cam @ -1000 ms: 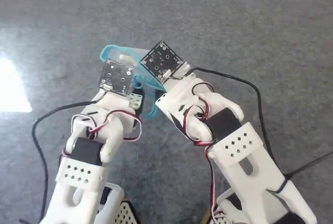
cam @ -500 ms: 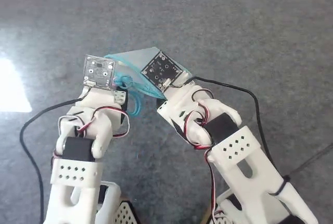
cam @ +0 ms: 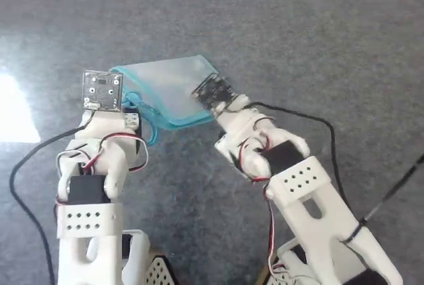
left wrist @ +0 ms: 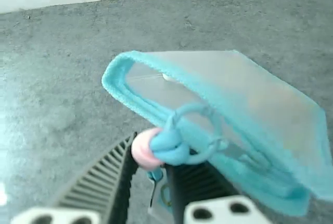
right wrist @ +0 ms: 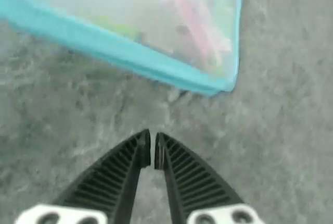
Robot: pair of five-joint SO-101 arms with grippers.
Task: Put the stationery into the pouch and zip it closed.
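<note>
- Grey speckled tabletop (cam: 331, 46) runs out to a pale wall at the back, and both arms lean in over the middle of it.
- Between the two arms lies the translucent teal pouch (cam: 169, 89). Its long axis runs from the left arm's side across toward the right arm. The end by the left arm looks lifted a little off the surface, and the far end rests on it.
- The left gripper (left wrist: 153, 155) is right at the pouch's near corner, clenched on the zip pull, so this arm has contact and is the nearer one.
- The right gripper (right wrist: 152, 143) is pinched together with nothing between its tips. It is pointed at the pouch's opposite long edge and corner, near but clearly apart from the fabric.
- The stationery (right wrist: 195, 23), pink and greenish sticks, shows through the mesh, already inside and bunched toward the right arm's end.
- The teal pull cord (left wrist: 195, 125) loops back from the jaws to the slider.
- A pink bead (left wrist: 141, 148) sits on its knot, at the jaws.
- I judge any last tug would go along the pouch's length, away from the right arm; whether the zip is fully home I cannot tell.
</note>
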